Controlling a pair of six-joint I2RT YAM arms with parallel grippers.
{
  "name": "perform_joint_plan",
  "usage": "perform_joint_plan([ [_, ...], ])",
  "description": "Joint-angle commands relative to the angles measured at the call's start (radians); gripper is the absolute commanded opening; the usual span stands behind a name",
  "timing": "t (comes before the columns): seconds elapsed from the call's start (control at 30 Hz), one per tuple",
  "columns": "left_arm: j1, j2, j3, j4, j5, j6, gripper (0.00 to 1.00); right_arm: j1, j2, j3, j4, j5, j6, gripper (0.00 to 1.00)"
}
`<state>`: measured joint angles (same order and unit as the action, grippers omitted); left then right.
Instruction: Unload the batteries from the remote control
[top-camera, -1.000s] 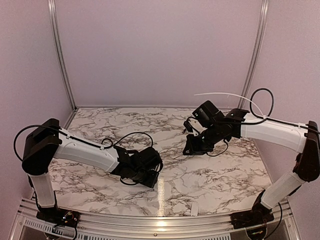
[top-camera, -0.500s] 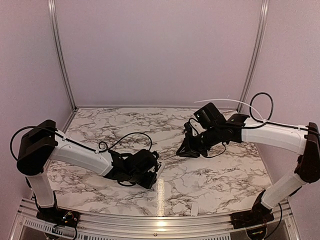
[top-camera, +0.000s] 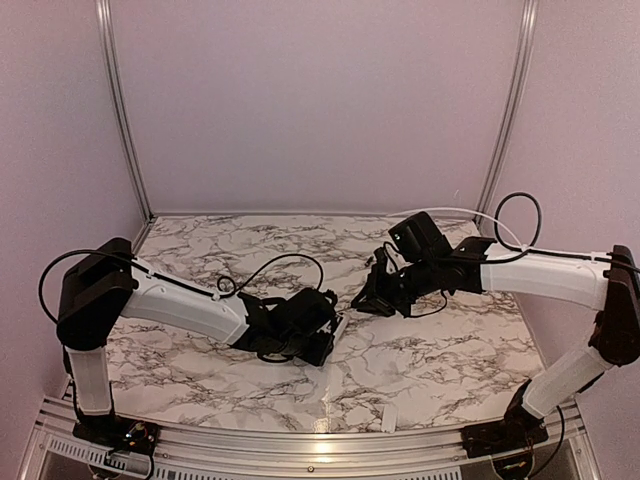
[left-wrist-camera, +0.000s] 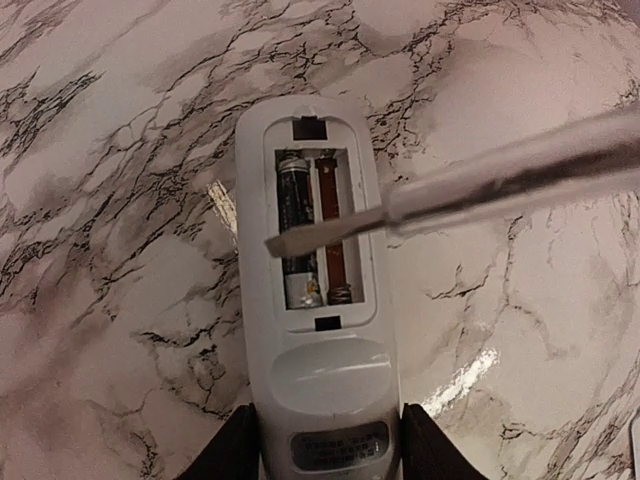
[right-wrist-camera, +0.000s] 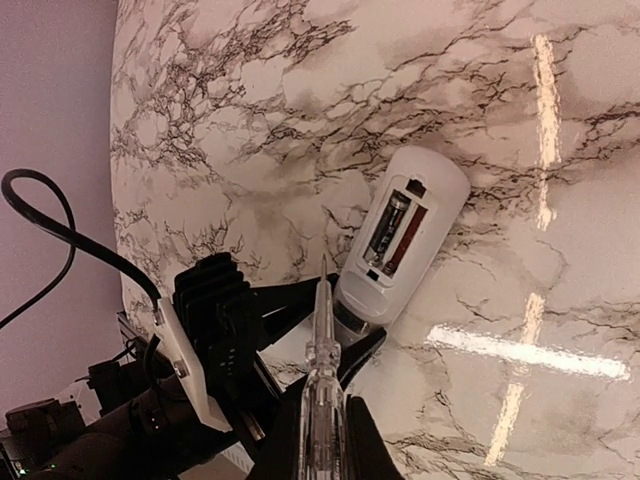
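Observation:
My left gripper is shut on the lower end of the white remote control, which lies back up on the marble. Its compartment is uncovered. One dark battery lies in the left slot; the right slot shows a reddish strip and a spring. My right gripper is shut on a clear screwdriver. The screwdriver's flat tip hovers across the battery in the left wrist view. From above, the left gripper and the right gripper stand close together at mid table.
A small flat white plastic piece lies near the table's front edge, right of centre. Black cables loop over both arms. Metal rails run up the back corners, and pink walls close in the marble table.
The left gripper has carried the remote to the right, towards mid table. The right gripper has come slightly left with the screwdriver, so the two now stand close together.

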<state>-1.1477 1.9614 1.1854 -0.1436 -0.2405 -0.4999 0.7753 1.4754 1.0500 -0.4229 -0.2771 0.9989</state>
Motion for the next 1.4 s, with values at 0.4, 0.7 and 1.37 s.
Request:
perform_joint_plan([
  [0.4,0.013,0.104,0.098,-0.031,0.079,-0.008,0.37,-0.005,0.033,0.022,-0.160,0.157,0.052,0.00],
  [0.7,0.014,0.108,0.105,-0.042,0.085,-0.007,0.37,-0.019,0.057,-0.012,-0.097,0.158,0.044,0.00],
  [1.37,0.014,0.114,0.111,-0.054,0.087,-0.015,0.37,-0.047,0.029,-0.091,0.021,0.122,0.026,0.00],
])
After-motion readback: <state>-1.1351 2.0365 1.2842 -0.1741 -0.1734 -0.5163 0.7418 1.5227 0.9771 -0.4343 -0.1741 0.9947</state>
